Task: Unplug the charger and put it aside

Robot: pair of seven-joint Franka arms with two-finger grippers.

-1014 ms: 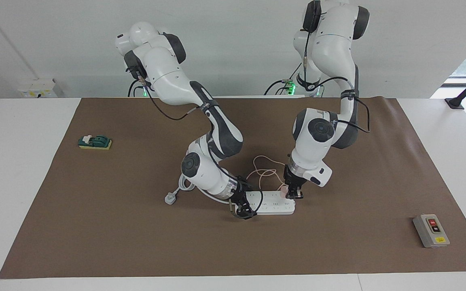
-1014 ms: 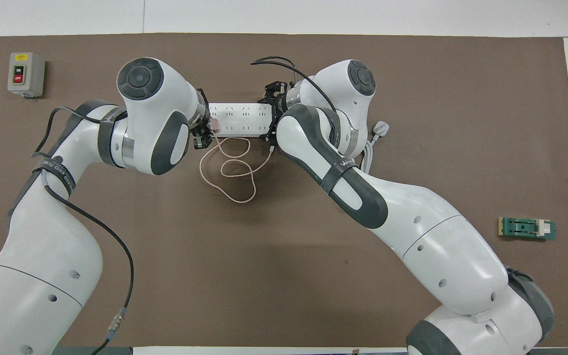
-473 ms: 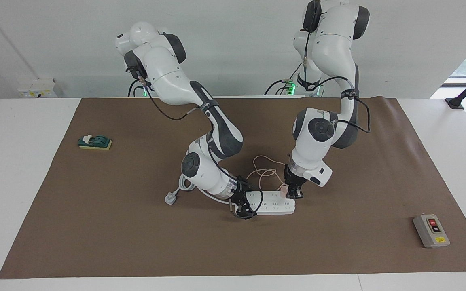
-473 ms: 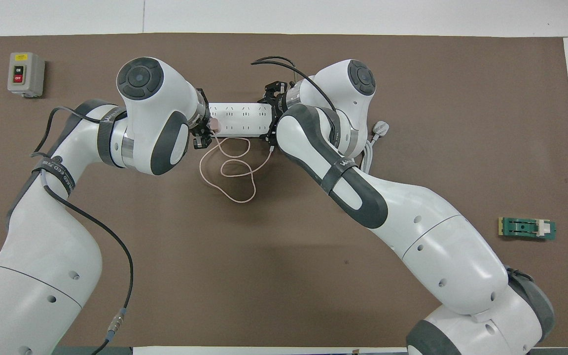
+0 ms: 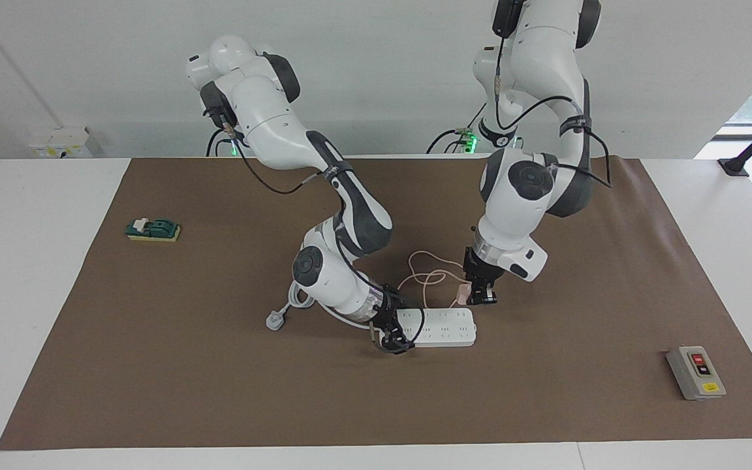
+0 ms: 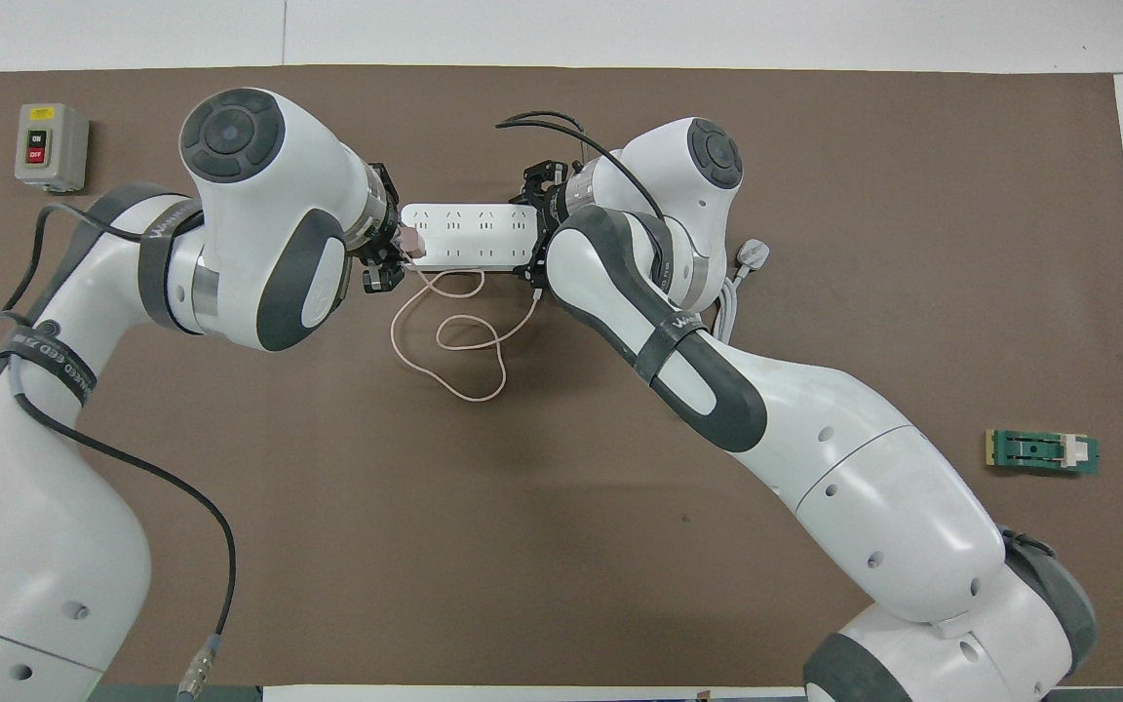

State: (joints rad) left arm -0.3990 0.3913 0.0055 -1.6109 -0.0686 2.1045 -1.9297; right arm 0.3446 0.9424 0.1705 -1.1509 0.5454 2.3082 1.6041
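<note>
At the left of the facing view a green block on a yellow pad [image 5: 153, 230] lies on the brown mat [image 5: 219, 391]. At centre, the right gripper [image 5: 390, 338] is down at the end of the white multi-socket power strip [image 5: 444, 328]; whether it grips, I cannot tell. Just right, the left gripper [image 5: 478, 297] is clenched on the small pale pink cube charger [image 5: 462, 293], lifted clear above the strip, its thin pink cable [image 5: 423, 277] looped on the mat. At lower right sits a grey switch box [image 5: 695, 373].

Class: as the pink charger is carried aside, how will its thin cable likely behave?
The cable lies in loose loops, so it is probably floppy and will trail along. It looks thin, so likely light. Its loops might snag the power strip.
</note>
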